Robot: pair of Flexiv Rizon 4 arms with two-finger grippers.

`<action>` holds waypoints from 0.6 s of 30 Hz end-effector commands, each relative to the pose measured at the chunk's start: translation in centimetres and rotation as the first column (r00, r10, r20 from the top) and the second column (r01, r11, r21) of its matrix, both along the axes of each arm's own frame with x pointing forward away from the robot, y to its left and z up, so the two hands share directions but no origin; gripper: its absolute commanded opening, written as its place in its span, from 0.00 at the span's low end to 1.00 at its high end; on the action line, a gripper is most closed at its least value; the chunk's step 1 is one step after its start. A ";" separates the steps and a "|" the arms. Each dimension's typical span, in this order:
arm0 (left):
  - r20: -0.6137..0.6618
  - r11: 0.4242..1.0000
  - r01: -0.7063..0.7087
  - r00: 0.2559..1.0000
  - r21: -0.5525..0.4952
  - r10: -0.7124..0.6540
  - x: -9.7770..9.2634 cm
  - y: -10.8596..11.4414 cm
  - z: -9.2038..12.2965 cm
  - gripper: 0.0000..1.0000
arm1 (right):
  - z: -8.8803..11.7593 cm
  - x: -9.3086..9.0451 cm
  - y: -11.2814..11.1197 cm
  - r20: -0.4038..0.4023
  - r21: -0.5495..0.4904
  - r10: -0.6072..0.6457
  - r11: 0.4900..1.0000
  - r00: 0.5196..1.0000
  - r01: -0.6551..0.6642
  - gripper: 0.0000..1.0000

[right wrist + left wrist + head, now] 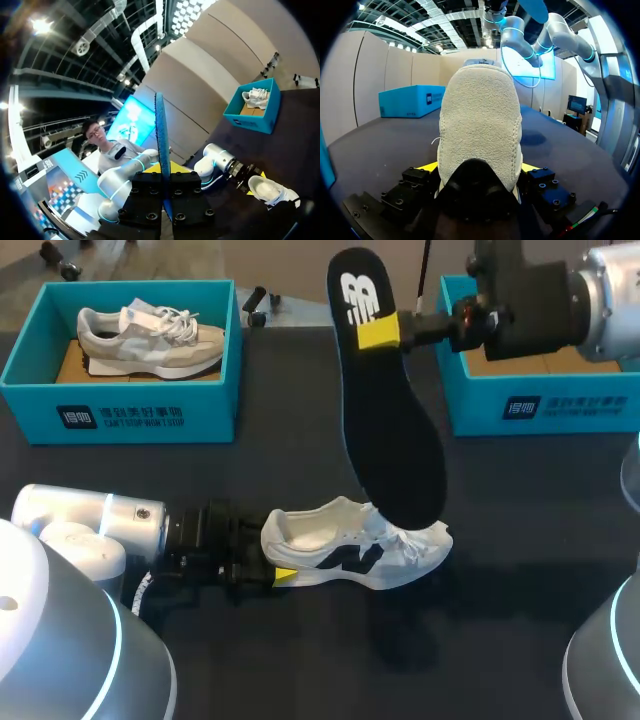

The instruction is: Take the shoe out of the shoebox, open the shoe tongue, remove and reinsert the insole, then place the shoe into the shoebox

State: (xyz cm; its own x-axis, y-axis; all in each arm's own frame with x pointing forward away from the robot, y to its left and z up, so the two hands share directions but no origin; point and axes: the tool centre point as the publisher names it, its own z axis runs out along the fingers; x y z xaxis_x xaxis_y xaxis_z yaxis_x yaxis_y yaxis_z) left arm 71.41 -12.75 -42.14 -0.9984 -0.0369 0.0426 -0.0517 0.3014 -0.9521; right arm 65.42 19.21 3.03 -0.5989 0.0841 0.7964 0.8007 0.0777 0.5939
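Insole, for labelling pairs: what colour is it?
The insole is black with a white logo; head view.

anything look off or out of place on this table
Only the black insole: it is out of the white shoe, held up on end by the right pincer, its lower tip well above the shoe. The shoe stands on the table, heel clamped in the left pincer. Nothing looks spilled or damaged.

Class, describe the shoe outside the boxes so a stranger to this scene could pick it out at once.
On the dark table, nearer the robot than the blue shoeboxes, stands the white shoe, its heel gripped by the left gripper. Unlike the beige shoe in the left box, it sits outside any box and has a dark side mark.
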 end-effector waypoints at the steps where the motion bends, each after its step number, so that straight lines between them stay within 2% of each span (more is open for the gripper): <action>1: -0.001 1.000 0.001 1.000 0.003 -0.001 0.0 -0.1 0.0 0.00 | -0.5 -1.5 0.4 0.002 0.016 -0.033 0.999 0.999 0.033 0.00; 7: -0.001 1.000 0.001 1.000 0.003 -0.001 0.0 -0.1 0.0 0.00 | -0.9 -2.9 0.2 -0.003 0.012 -0.045 0.999 0.999 0.045 0.00; 18: -0.001 1.000 0.001 1.000 0.003 -0.001 0.0 -0.1 0.0 0.00 | -1.0 -4.2 -0.3 -0.004 0.015 -0.059 0.998 0.998 0.059 0.00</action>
